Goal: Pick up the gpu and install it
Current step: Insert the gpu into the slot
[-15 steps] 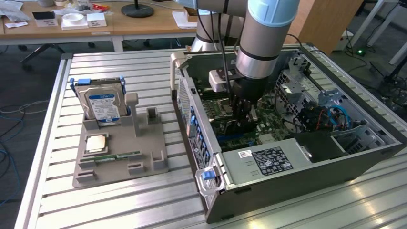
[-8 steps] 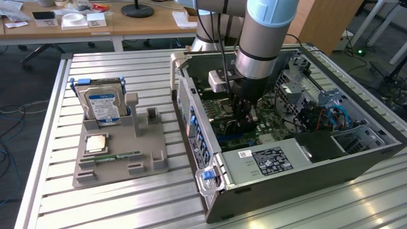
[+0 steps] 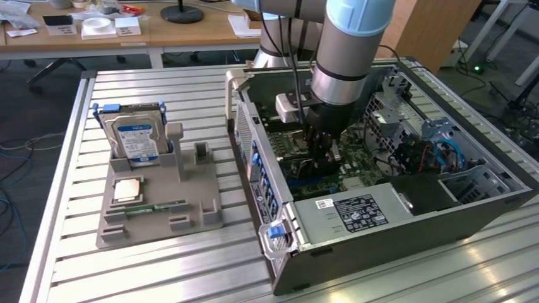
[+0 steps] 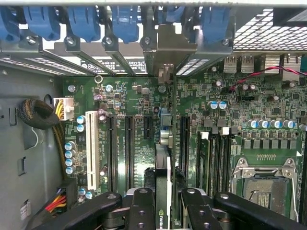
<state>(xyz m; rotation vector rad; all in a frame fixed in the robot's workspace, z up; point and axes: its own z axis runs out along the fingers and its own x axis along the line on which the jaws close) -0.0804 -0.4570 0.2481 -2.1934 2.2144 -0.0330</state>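
- The arm reaches down into the open computer case [image 3: 354,252], which fills the exterior view from 12 to 4 o'clock.
- The gripper [image 3: 322,161] hangs low over the middle of the board, deep between the case walls.
- In the wrist view the gripper [image 4: 165,196] is closed narrow on the gpu [image 4: 163,167]. The black fingers [image 4: 143,206] press on both flat faces, and the card stands on its edge between them.
- The card points along the motherboard [image 4: 144,96], in line with the long black slots [image 4: 129,153] and just beside them.
- Its far end comes close to a metal bracket [image 4: 165,48] among the blue latches [image 4: 124,21] at the rear wall. I cannot tell if this bracket belongs to the card.
- I judge the picking step is done and the installing step is in hand: the card is over the slot area, but whether its edge already touches a slot is hidden under the card.
- To seat it calls for a straight push down, with the card kept upright and its edge exactly over one slot. A small tilt could jam it against the neighbouring slots.
- In the exterior view, at 9 o'clock from the case, a grey holder [image 3: 202,214] carries the hard drive [image 3: 139,142], a processor [image 3: 128,189] and a RAM stick [image 3: 156,207], well apart from the work.
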